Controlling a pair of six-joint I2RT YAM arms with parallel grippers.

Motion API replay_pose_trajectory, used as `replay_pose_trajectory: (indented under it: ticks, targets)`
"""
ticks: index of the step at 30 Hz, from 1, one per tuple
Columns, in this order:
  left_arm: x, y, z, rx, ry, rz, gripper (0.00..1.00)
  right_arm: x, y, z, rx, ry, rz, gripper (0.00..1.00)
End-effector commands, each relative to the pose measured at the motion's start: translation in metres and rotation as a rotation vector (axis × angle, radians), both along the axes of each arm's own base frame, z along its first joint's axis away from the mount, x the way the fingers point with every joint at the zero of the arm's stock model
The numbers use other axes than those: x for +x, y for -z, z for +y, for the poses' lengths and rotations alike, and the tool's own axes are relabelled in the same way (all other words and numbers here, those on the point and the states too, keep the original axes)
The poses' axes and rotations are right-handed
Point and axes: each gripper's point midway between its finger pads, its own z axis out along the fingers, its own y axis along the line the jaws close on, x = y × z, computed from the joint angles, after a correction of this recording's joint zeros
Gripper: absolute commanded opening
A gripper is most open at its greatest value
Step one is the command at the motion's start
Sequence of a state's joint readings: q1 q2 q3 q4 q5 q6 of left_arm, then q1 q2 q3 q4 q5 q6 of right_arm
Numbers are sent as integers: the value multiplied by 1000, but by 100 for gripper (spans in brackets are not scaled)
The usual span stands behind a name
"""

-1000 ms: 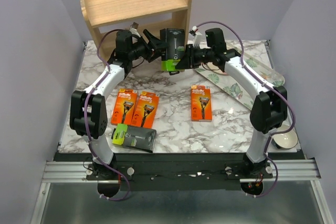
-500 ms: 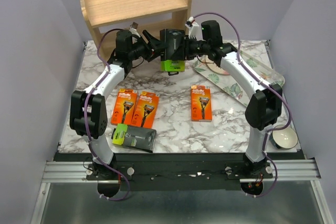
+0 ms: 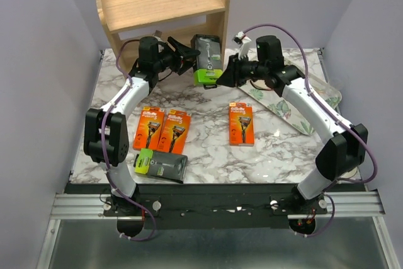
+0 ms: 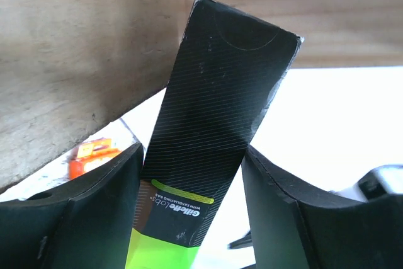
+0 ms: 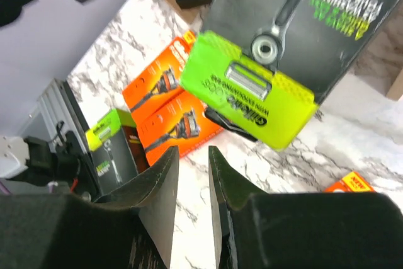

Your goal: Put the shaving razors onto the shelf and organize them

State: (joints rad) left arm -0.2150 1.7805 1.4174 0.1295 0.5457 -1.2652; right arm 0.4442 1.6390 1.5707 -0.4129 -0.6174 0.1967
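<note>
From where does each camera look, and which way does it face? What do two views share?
Top view: above and behind both arms, which show whole, looking down over the marble table to the wooden shelf.
Left wrist: on the left arm, facing the shelf's wood; the left fingers flank the dark razor pack.
Right wrist: on the right arm, facing left across the table to the orange packs; the right fingers show.
Shared: both wrist views show the dark razor pack.

Shelf at back, razor pack just in frt, other packs nearer.
</note>
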Motion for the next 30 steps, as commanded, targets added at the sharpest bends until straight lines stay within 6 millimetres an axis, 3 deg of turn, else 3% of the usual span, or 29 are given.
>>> replay_pose_trajectory:
  ticks: [1, 5, 7, 14, 15, 16, 18, 23, 27, 28, 30]
  targets:
    - [31, -2, 37, -78, -191, 69, 24, -9, 45, 1, -80, -24, 50, 33]
    - [37, -3, 46, -107, -236, 110, 21, -20, 58, 15, -114, -85, 55, 33]
    - [39, -6, 49, -118, -252, 124, 19, -16, 66, 18, -131, -78, 70, 33]
    - [44, -4, 52, -122, -271, 158, 20, 25, 67, 30, -138, 16, 45, 32]
    - [44, -2, 52, -123, -272, 169, 28, 31, 67, 30, -141, 30, 40, 31]
    - [42, 2, 52, -124, -278, 200, 43, 38, 64, 30, -146, 49, 26, 31]
    - [40, 1, 52, -118, -274, 198, 47, 51, 55, 34, -133, 62, -4, 31]
    - [33, 2, 53, -122, -273, 213, 70, 75, 36, 40, -112, 121, -59, 31]
    - [29, -3, 53, -115, -270, 197, 85, 92, 30, 46, -99, 143, -82, 30]
    - [27, -1, 54, -109, -274, 216, 95, 93, 30, 48, -93, 143, -80, 30]
    - [26, -6, 55, -107, -275, 199, 99, 98, 29, 50, -86, 148, -86, 30]
